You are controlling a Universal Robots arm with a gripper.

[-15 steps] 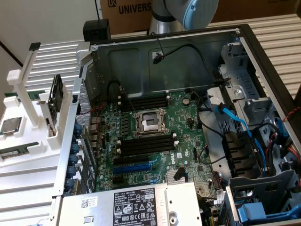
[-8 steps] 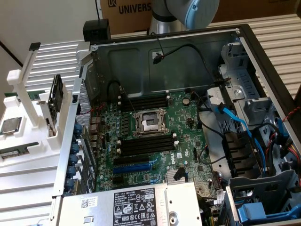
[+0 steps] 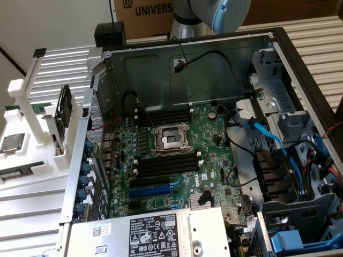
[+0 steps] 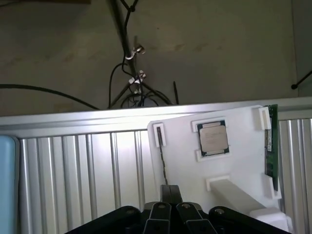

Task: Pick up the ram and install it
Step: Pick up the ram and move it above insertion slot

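Wrist view: one gripper (image 4: 170, 189), fingers pressed together; one white fixture (image 4: 234, 163); two rams (image 4: 271, 146) clipped along its edges, one directly ahead of gripper; one processor chip (image 4: 213, 138) between them; exterior view: two banks of black memory slots (image 3: 166, 165); one cardboard box (image 3: 144, 16), printed "UNIVERS".

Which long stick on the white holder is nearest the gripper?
The thin dark stick seen edge-on, directly ahead of the gripper; the green ram lies beyond the processor chip.

Ram (image 4: 271, 146) and processor (image 4: 213, 138) side by side on holder (image 4: 183, 165)
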